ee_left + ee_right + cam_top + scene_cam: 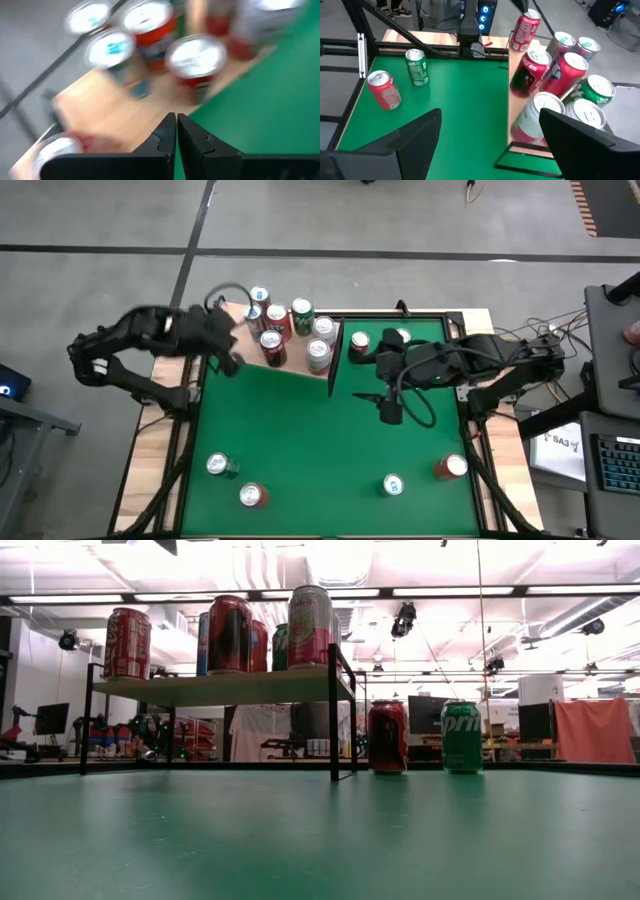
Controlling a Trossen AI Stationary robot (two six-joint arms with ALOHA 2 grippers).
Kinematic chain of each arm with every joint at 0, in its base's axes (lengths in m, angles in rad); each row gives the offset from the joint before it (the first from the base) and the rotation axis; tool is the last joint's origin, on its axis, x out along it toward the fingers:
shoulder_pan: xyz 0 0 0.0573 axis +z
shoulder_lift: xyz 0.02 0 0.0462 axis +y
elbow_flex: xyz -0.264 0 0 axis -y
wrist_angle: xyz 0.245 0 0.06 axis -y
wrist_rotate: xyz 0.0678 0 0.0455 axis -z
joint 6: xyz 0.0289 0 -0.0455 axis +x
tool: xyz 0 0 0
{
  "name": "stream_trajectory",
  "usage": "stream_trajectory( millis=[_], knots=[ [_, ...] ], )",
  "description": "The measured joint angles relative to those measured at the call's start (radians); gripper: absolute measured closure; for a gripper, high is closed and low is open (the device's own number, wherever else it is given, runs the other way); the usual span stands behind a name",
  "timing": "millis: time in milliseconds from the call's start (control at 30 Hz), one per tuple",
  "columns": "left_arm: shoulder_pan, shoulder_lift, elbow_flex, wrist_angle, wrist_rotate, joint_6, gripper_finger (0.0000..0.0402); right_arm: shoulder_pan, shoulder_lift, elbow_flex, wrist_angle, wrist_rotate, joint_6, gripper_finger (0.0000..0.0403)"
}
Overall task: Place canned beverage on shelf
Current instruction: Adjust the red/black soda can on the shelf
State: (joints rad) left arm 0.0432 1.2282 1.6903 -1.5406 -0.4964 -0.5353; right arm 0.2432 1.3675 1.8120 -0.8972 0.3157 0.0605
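Status: job approx half done, judging by layout. I count 8 cans on the shelf, one of them hidden in the high view: 3 red, 1 green, 2 blue/red, 2 silver/white, all upright, most clustered toward the shelf's far end. Only a gap at the left of the board is bare, so room remains.

Still on the green worktop: 6 cans. Two stand just beside the shelf's dark end panel, a red can and a green can. Four sit along the near edge, well apart from the shelf: green can, red can, green can, red can. Total 14.

My left hand hovers over the shelf's left part, fingers closed together, holding nothing. My right hand hangs over mid-worktop near the end panel, fingers spread wide, empty.

Next, in my judgement: right hand takes one of the two cans by the panel.
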Motion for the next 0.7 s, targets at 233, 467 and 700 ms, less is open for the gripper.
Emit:
stream_trajectory(
  millis=[233,467,700],
  knots=[
    [0.305,-0.015,0.012,-0.029,0.118,0.122,0.0402,-0.002,-0.057,-0.067,0.051,0.001,-0.009,0.0076],
    [0.476,-0.015,-0.005,-0.031,0.158,0.148,0.0402,-0.002,-0.064,-0.058,0.046,0.001,-0.018,0.0076],
    [0.491,-0.024,-0.006,-0.031,0.168,0.114,0.0402,-0.002,-0.062,-0.053,0.039,0.000,-0.001,0.0076]
  ],
)
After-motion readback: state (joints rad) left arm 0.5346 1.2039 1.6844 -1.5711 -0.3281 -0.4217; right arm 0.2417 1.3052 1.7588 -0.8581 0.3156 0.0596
